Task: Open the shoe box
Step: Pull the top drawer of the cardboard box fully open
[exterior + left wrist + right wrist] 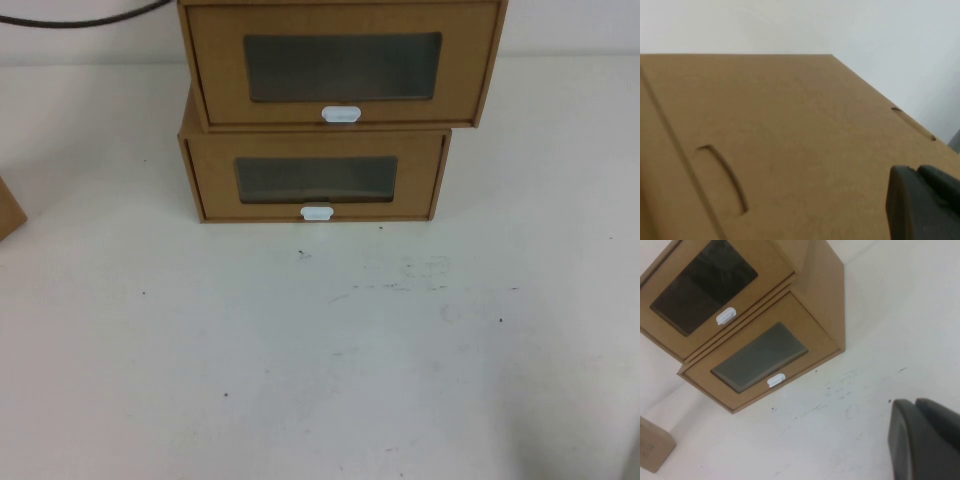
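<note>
While both stacked shoe boxes (340, 65) sit shut at the table's (320, 380) far centre, this looks like the approach step. Right gripper (925, 440), pinched together on nothing, hangs well short; left gripper (922, 205) sits by a plain carton (790, 140), state can't tell. Next prob. needs jaws spread, a grip on a white tab (317, 213), then a pull twd robot.

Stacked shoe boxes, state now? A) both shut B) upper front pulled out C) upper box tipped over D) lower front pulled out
A: upper shoe box and lower shoe box both show flush fronts. The left gripper is close to plain cardboard; the right gripper, shut, hangs over the table before the stack, touching neither.
</note>
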Controlling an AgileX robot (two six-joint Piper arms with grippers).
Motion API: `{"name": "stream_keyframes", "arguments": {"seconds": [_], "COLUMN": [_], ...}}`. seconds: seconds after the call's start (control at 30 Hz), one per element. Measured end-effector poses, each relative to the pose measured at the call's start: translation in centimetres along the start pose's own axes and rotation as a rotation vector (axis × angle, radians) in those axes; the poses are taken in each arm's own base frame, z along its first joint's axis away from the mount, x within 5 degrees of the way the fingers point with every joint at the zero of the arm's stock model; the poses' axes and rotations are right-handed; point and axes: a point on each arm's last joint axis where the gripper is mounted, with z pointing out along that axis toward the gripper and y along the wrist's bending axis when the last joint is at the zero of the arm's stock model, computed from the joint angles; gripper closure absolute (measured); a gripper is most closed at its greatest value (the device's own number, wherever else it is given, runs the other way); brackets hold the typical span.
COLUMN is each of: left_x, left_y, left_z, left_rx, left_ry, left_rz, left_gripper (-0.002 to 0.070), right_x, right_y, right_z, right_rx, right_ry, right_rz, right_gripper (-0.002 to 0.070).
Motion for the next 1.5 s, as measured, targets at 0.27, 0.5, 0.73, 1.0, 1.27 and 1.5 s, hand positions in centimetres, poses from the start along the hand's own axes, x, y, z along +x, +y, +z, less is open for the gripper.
{"name": "stream_keyframes", "arguments": {"seconds": [0.27, 0.5, 0.73, 1.0, 1.27, 1.5], "left_x": [3.0, 5.7, 6.3, 6.6, 6.6, 6.6], "left_y": [-0.2, 1.2, 1.4, 1.5, 2.1, 2.5], "left_z": [4.9, 7.3, 7.8, 8.1, 7.8, 7.5], "left_rx": [0.028, 0.023, 0.046, 0.061, 0.075, 0.080], "left_ry": [0.014, 0.058, 0.069, 0.068, 0.071, 0.072], "left_rz": [-0.010, -0.043, -0.054, -0.075, -0.097, -0.109], "left_gripper": [0.0680, 0.0680, 0.0680, 0.0681, 0.0681, 0.0681], "right_x": [0.0, 0.0, 0.0, 0.4, -1.5, -5.9], "right_y": [0.0, 0.0, 0.0, 0.2, 2.6, 4.7], "right_z": [0.0, 0.0, 0.0, 0.0, 0.2, 2.6], "right_rx": [0.000, 0.000, 0.000, -0.022, -0.044, -0.001], "right_ry": [0.000, 0.000, 0.000, 0.039, 0.166, 0.215], "right_rz": [0.000, 0.000, 0.000, 0.008, -0.037, -0.045], "right_gripper": [0.0694, 0.0694, 0.0694, 0.0694, 0.0694, 0.0694]}}
